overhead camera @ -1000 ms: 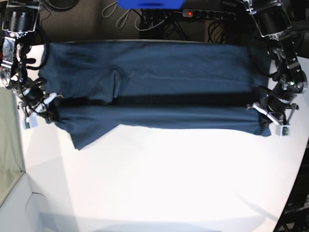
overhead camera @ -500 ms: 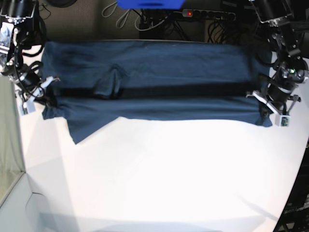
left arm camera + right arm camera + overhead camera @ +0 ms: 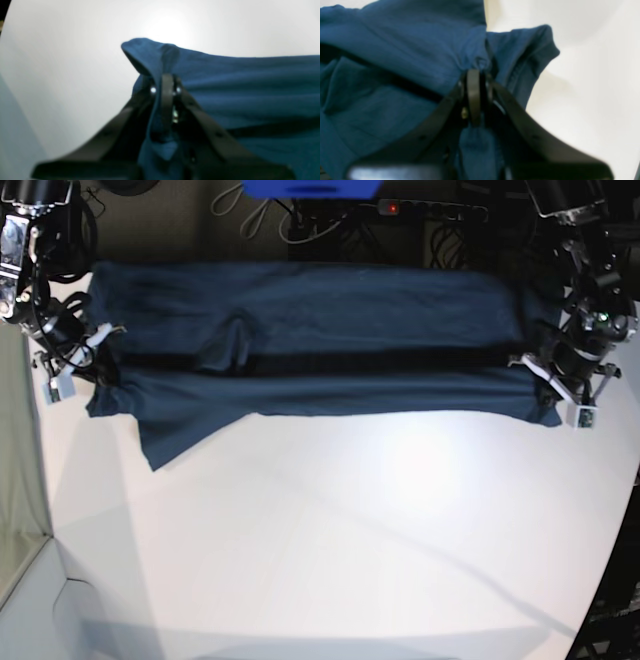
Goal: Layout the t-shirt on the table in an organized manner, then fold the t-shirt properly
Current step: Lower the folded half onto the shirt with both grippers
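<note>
The dark navy t-shirt (image 3: 320, 310) lies stretched sideways along the far part of the white table (image 3: 350, 530), its near long edge lifted into a fold over the rest. A sleeve (image 3: 175, 435) sticks out toward me at the left. My left gripper (image 3: 555, 385) is shut on the shirt's right end; in the left wrist view the fingertips (image 3: 165, 85) pinch a bunched corner of the t-shirt (image 3: 250, 87). My right gripper (image 3: 85, 365) is shut on the left end, where cloth of the t-shirt (image 3: 395, 37) is clamped between its closed fingertips (image 3: 473, 80).
A power strip with a red light (image 3: 420, 208), loose cables (image 3: 270, 220) and a blue object (image 3: 310, 188) lie beyond the table's far edge. The table's curved edge (image 3: 605, 580) runs down the right side. A grey-green lower surface (image 3: 18, 500) borders the left.
Both grippers have moved toward the far edge, carrying the lifted fold with them. The shirt's near edge now lies further back, and the band of cloth has narrowed.
</note>
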Tool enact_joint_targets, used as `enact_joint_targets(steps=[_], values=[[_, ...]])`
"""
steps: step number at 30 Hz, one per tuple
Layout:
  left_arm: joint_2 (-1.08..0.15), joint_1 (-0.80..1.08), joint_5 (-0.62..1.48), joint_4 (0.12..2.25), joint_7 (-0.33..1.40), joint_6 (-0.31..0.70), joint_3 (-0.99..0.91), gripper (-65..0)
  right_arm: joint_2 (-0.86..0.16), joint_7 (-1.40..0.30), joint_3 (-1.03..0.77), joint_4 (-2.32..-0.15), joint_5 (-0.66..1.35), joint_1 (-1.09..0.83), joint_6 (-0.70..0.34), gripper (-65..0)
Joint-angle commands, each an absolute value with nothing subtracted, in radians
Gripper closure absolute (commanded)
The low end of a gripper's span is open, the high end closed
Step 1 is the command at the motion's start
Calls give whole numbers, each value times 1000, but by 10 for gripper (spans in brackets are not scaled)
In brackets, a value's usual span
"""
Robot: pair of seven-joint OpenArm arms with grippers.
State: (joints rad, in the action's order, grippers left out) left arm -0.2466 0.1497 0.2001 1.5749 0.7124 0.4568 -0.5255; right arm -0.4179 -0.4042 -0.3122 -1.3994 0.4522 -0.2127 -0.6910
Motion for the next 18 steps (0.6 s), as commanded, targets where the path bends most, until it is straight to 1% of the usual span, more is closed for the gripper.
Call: enact_joint_targets(steps=[1, 5, 12, 18], values=[[-263, 147, 203, 1570, 697, 455, -529, -1, -438, -378, -321, -1414, 469, -203, -698, 0], [-263, 153, 203, 1520, 697, 455, -529, -1, -440, -381, -321, -1412, 469, -205, -698, 0], [-265, 165, 203, 1538, 697, 455, -532, -1, -443, -386, -323, -1420, 469, -203, -698, 0], [-294, 163, 213, 1543, 697, 455, -530, -1, -444, -389, -392, -1420, 469, -203, -698, 0]])
